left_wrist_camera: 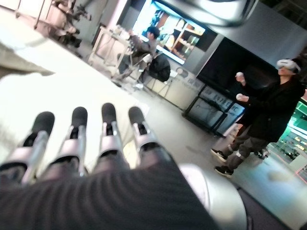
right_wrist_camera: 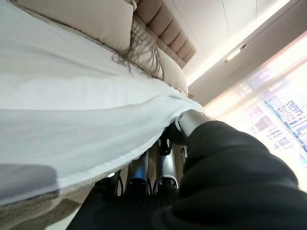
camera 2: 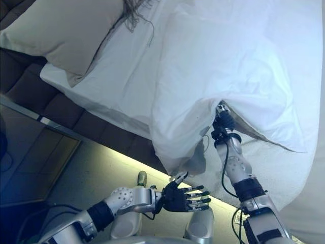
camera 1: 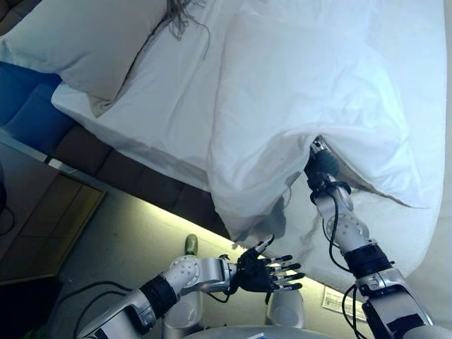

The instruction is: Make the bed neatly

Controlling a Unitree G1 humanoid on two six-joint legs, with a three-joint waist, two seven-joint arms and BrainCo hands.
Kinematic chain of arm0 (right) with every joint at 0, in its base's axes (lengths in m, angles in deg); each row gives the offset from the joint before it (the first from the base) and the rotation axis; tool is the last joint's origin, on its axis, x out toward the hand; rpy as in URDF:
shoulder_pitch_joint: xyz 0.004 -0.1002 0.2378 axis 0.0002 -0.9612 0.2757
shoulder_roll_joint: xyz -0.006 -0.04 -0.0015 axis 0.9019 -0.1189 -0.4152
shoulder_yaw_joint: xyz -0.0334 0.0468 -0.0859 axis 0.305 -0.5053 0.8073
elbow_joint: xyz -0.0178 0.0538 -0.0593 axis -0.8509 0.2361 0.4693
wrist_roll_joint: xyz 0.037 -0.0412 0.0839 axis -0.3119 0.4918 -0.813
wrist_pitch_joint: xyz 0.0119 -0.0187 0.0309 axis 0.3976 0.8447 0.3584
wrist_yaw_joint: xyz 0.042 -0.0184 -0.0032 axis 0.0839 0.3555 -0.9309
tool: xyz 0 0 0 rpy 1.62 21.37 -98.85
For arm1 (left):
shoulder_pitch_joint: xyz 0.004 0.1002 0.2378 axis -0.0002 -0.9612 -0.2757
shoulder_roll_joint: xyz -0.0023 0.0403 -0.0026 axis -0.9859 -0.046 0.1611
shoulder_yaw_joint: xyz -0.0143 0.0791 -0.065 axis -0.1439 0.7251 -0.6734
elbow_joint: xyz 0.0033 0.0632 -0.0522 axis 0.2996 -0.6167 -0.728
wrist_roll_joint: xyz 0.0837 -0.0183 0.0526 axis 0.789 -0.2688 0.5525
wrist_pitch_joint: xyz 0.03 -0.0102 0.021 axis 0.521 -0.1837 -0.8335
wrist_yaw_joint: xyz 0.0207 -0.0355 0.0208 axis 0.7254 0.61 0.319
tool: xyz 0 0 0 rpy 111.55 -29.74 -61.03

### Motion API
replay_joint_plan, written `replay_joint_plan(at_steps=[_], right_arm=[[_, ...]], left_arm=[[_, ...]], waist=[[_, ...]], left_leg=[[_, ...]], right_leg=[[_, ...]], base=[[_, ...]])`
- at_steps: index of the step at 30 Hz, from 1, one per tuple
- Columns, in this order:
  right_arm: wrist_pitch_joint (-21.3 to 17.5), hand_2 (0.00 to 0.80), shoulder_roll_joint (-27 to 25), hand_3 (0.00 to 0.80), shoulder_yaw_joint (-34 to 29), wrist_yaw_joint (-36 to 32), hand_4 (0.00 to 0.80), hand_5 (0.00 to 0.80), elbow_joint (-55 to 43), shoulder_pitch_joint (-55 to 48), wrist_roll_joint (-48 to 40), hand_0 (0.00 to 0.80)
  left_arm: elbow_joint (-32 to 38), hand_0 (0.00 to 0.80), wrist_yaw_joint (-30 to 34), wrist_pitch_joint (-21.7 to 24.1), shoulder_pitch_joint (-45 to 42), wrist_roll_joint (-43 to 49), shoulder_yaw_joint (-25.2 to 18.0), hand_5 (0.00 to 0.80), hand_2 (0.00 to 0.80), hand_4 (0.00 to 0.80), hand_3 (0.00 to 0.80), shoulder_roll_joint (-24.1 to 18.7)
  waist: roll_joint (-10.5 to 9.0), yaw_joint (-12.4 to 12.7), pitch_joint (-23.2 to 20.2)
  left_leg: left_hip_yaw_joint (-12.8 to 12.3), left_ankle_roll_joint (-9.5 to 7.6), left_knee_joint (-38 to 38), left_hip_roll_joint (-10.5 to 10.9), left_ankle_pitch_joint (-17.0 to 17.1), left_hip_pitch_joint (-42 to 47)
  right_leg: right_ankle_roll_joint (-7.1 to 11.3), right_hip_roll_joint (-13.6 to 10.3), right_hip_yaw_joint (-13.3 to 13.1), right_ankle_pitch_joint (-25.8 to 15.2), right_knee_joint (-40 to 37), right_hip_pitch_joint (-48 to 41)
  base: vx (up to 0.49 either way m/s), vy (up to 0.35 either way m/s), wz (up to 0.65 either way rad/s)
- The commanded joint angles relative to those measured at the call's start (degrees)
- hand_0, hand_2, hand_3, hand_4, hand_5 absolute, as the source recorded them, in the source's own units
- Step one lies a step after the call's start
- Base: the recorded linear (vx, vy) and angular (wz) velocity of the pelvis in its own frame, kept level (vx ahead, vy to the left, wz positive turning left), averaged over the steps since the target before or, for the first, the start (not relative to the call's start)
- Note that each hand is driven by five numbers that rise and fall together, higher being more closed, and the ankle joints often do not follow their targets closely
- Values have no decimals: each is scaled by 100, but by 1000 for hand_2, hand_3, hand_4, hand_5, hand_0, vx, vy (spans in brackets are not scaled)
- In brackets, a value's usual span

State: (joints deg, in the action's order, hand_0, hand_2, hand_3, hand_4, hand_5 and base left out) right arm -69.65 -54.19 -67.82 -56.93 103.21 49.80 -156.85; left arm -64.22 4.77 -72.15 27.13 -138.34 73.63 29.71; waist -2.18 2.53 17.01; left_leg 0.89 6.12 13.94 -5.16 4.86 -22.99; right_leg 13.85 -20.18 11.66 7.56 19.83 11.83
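A white duvet [camera 1: 304,78] lies bunched over the bed, its lower corner hanging off the side. My right hand [camera 1: 321,166] is at the duvet's lifted edge, thumb [right_wrist_camera: 191,120] over the hem and fingers curled beneath it, shut on the cloth. The bare mattress [camera 1: 395,226] shows under the raised edge. A white sheet [camera 1: 162,106] covers the bed's upper part, with a beige pillow [camera 1: 92,42] at the head. My left hand [camera 1: 265,272] is open, fingers [left_wrist_camera: 76,139] spread, below the bedside and clear of the hanging corner, touching nothing.
A brown padded headboard [camera 1: 85,148] and a bedside ledge [camera 1: 42,205] lie to the left. A dark fringe [camera 1: 185,18] lies by the pillow. In the left wrist view a person wearing a headset [left_wrist_camera: 276,110] stands across the room; another person [left_wrist_camera: 153,52] sits farther back.
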Motion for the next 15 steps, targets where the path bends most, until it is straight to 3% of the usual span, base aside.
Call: replay_joint_plan(at_steps=[1, 15], right_arm=[[24, 800, 59, 800, -5, 33, 800, 800, -247, 818, 453, 800], [486, 800, 683, 800, 868, 676, 800, 800, -849, 866, 651, 800]], left_arm=[[21, 0, 277, -295, -120, -347, 175, 0, 0, 0, 0, 295], [-220, 0, 272, 49, -352, -347, 170, 0, 0, 0, 0, 672]], waist=[[-105, 164, -352], [-84, 202, -740]], left_leg=[[175, 128, 501, -492, -465, 374], [28, 154, 82, -526, -498, 1221]], right_leg=[[107, -211, -107, -1709, -726, 522], [115, -220, -72, -1582, -941, -164]], base=[[60, 24, 4], [58, 46, -1]])
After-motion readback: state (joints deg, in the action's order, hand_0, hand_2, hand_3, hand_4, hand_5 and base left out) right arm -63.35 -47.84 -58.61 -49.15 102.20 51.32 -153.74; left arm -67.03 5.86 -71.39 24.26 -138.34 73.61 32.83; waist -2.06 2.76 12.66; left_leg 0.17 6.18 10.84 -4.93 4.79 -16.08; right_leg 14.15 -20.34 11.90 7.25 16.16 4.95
